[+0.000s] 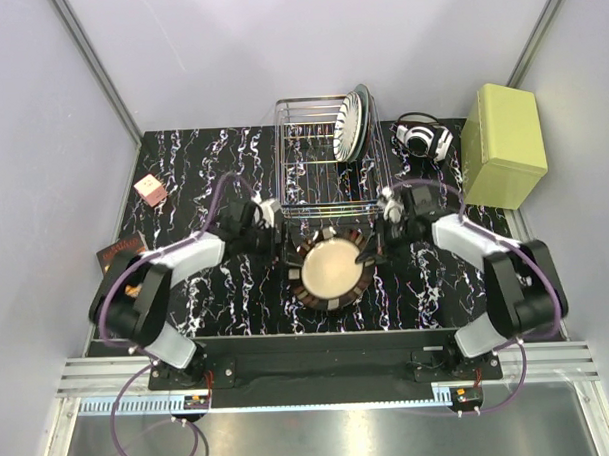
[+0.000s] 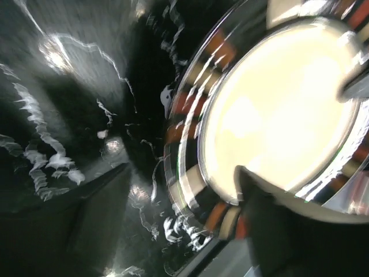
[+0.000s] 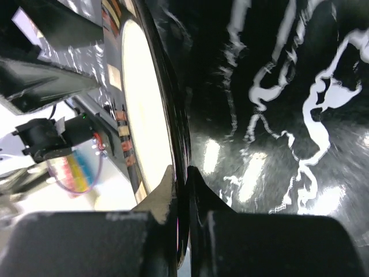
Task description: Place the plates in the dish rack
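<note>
A beige plate with a dark brown rim lies near the table's front centre. My right gripper is shut on its right rim; in the right wrist view both fingers pinch the edge-on plate. My left gripper is open at the plate's left edge. In the left wrist view the plate's rim lies between its spread fingers. The silver wire dish rack stands behind. A white plate with black stripes stands at its right end, with a dark teal plate behind it. The dark teal plate is partly visible.
A yellow-green box stands at the back right. White and black headphones lie beside it. A small pink box and a dark red packet lie on the left. The tabletop is black with white veins.
</note>
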